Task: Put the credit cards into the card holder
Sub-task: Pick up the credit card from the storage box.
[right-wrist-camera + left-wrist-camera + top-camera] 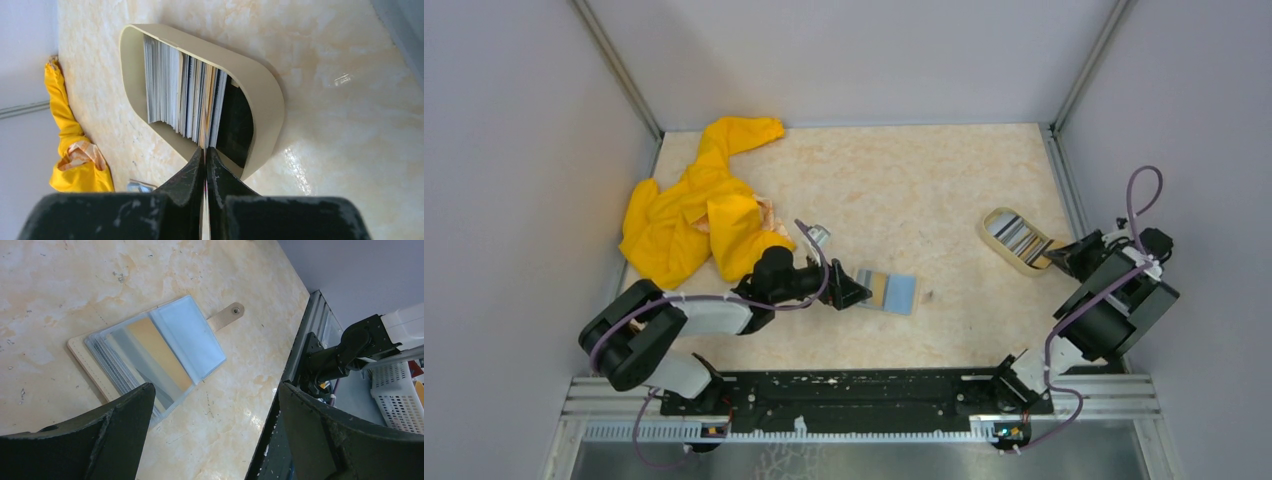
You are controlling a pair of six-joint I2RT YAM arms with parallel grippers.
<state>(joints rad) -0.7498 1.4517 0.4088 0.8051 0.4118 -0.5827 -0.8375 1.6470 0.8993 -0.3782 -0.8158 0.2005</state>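
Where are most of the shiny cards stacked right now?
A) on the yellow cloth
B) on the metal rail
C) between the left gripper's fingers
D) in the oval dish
D: the credit cards stand on edge, packed side by side inside the oval dish.

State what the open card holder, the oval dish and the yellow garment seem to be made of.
Card holder: tan matte cover, perhaps leather or imitation; clear glossy plastic sleeves, judging by their reflections. Oval dish: probably matte cream plastic, its wall smooth and uniform. Yellow garment: soft cloth, shown by crumpled folds.
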